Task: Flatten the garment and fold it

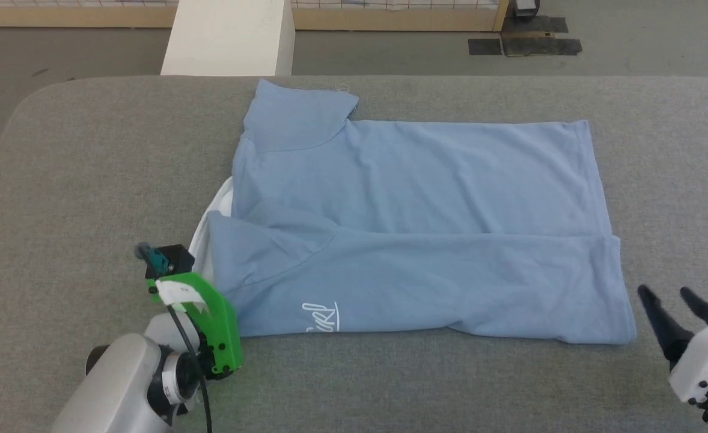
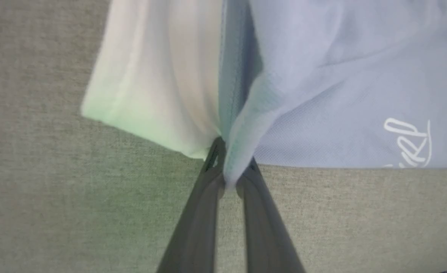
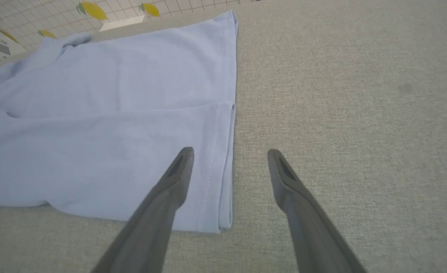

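- The garment, a large soft light-blue knit top, is laid out in the middle of the wide grey cloth-covered table; it is mostly flat, and its near long side is turned up over the middle, so one fold seems to be made already.
- A white inner part is seen sticking out at the collar end, on the robot's left; a small white script logo is seen near the front edge.
- The left gripper, with its two long dark fingers, is closed tight on the near corner of the garment at the collar end; blue cloth is pinched and bunched up there; this corner is likely held so that the end can be lifted and folded across.
- The right gripper is wide open with nothing in it; it is held well above the table, by the near hem corner; one finger is seen over the hem and the other over bare table, most likely so that this corner can be pinched next.
- Both near corners probably need to be held, so the cloth is carried over straight; if only one is lifted, the garment could be dragged crooked.
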